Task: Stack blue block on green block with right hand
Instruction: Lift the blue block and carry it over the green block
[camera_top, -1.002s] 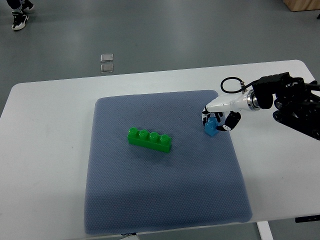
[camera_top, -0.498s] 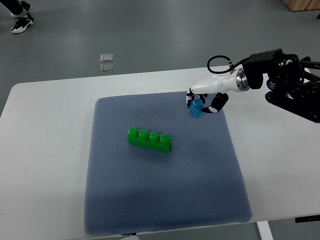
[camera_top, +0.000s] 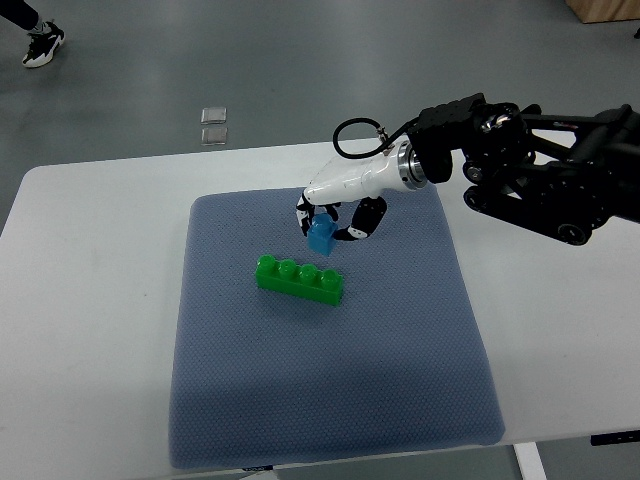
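The right hand (camera_top: 335, 213) grips the blue block (camera_top: 321, 237), its fingers partly hiding the block's top. Since a second ago, it has carried the block leftward, now just above the green block (camera_top: 299, 280) on the blue mat (camera_top: 250, 400).

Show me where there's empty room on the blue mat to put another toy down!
The mat is bare below the green block, down to its near edge, and on its left side. It is also free right of the green block. The crowded spot is above the block, where the right hand holds the blue block.
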